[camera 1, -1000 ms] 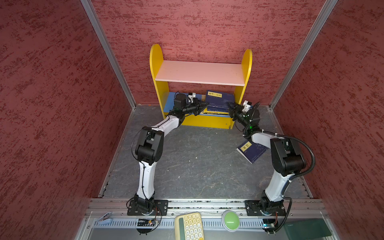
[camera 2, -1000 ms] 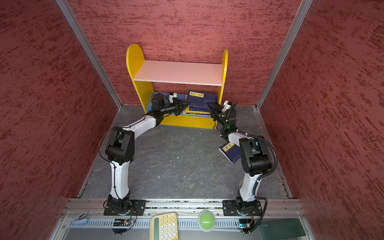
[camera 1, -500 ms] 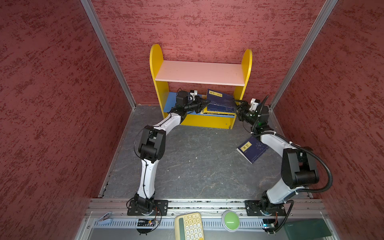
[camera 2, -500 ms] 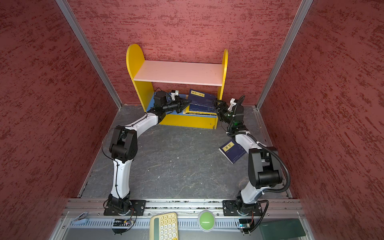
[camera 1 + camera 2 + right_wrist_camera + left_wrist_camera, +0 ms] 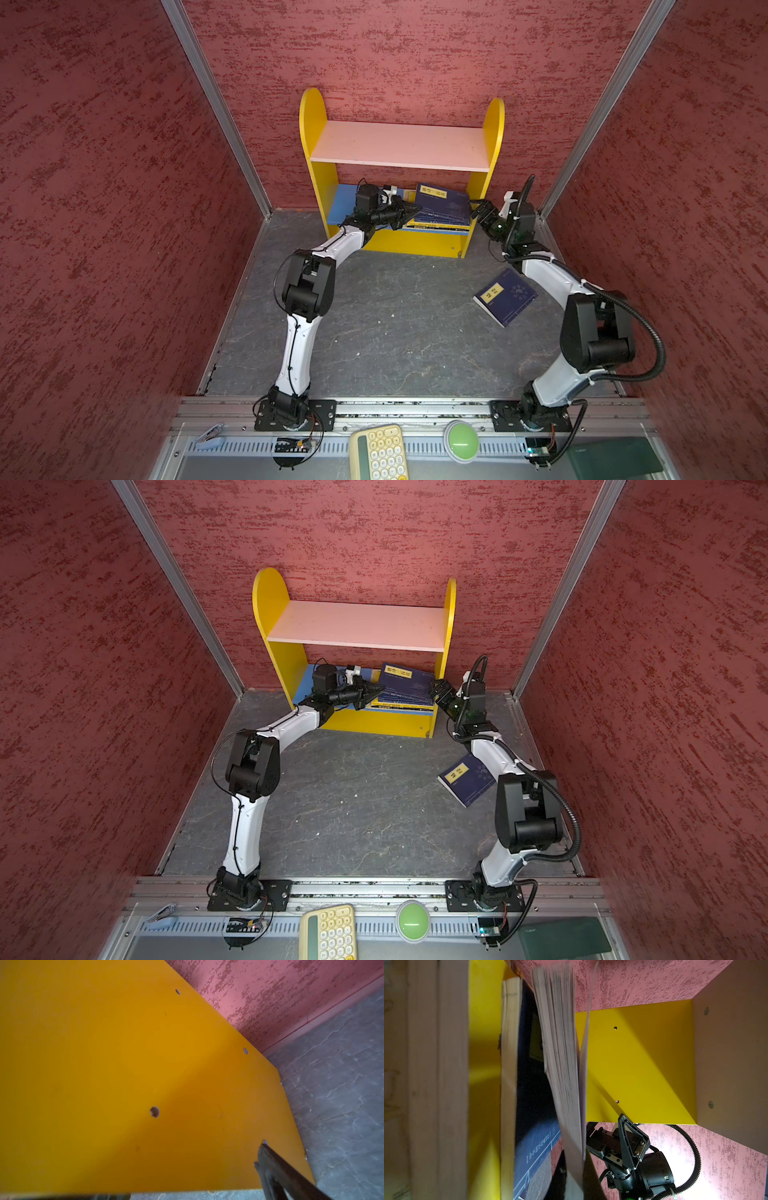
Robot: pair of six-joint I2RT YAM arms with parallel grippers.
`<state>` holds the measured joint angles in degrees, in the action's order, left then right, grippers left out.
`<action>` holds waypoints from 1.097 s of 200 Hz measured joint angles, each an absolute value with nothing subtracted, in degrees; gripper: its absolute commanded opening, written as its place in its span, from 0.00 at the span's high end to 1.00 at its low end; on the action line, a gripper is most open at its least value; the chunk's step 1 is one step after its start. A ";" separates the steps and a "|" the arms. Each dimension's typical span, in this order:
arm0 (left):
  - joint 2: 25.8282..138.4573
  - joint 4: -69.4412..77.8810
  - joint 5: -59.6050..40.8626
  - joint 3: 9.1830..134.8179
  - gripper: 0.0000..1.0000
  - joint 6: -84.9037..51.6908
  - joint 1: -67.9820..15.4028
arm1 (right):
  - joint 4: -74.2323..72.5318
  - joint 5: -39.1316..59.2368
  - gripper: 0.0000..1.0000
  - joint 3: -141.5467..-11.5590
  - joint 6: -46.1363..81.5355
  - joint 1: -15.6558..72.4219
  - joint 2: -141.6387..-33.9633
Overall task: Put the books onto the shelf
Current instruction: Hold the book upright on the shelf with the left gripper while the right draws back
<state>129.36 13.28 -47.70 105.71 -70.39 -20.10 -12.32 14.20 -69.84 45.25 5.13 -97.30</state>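
Observation:
The shelf (image 5: 399, 145) (image 5: 357, 625) stands against the back wall. On its blue lower board, at the right, lies a stack of books (image 5: 440, 222) (image 5: 401, 702). The top navy book (image 5: 442, 199) (image 5: 405, 679) is tilted up off the stack. My left gripper (image 5: 409, 214) (image 5: 372, 692) (image 5: 574, 1178) is shut on its left edge, with the page block running between the jaws. My right gripper (image 5: 478, 210) (image 5: 440, 690) stands open at the front edge of the shelf's right side panel (image 5: 145, 1064), holding nothing. Another navy book (image 5: 505, 297) (image 5: 467, 779) lies flat on the floor, right of centre.
Red walls close in on three sides, and the right arm sits near the right wall. Along the front rail lie a pale yellow keypad (image 5: 379, 455), a green button (image 5: 460, 441) and a dark green slab (image 5: 611, 455). Grey floor spreads between the arms.
My right gripper has opened wide, and its arm has swung out toward the right wall. The left gripper has stayed shut on the tilted navy book.

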 measured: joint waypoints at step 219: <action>129.34 8.32 -42.59 105.69 1.00 -69.56 -21.87 | -9.28 6.59 0.01 -72.71 38.13 9.34 -102.15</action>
